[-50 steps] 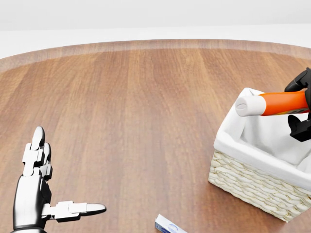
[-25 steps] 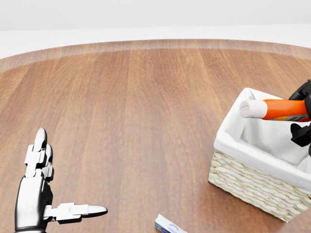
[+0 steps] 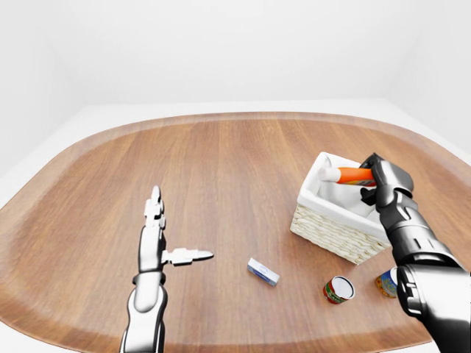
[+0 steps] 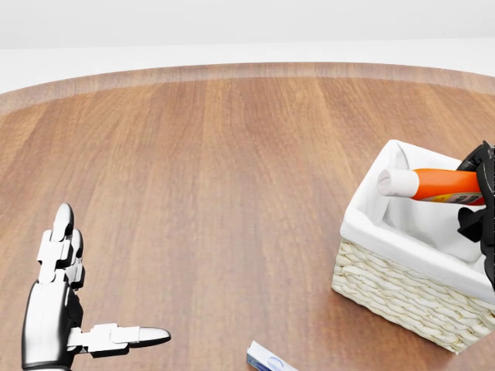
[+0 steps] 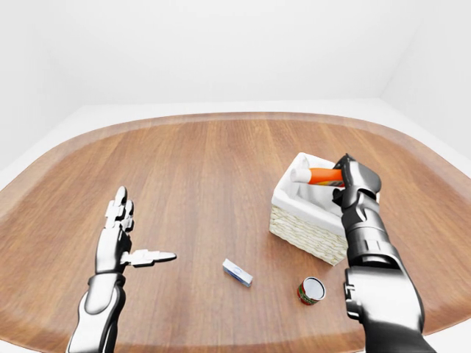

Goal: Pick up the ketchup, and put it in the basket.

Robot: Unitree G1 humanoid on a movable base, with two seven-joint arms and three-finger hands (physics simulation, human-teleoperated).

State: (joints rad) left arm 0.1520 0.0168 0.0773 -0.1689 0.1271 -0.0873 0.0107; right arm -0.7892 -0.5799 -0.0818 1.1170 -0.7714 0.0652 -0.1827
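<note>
Ketchup [image 4: 441, 185] clamped in my R hand [image 3: 379, 180], fingers shut round its base, lying near-flat w/ white cap at 9 o'clock, over the basket [image 4: 402, 297] opening, so release is straight down; L hand [image 4: 58, 309] splayed, empty, well apart.

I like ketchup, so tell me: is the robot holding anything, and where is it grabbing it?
The right hand holds the ketchup by its bottom end, over the basket.

right robot hand [image 5: 352, 184] gripping ketchup [image 5: 318, 175] over basket [image 5: 303, 220]
</note>
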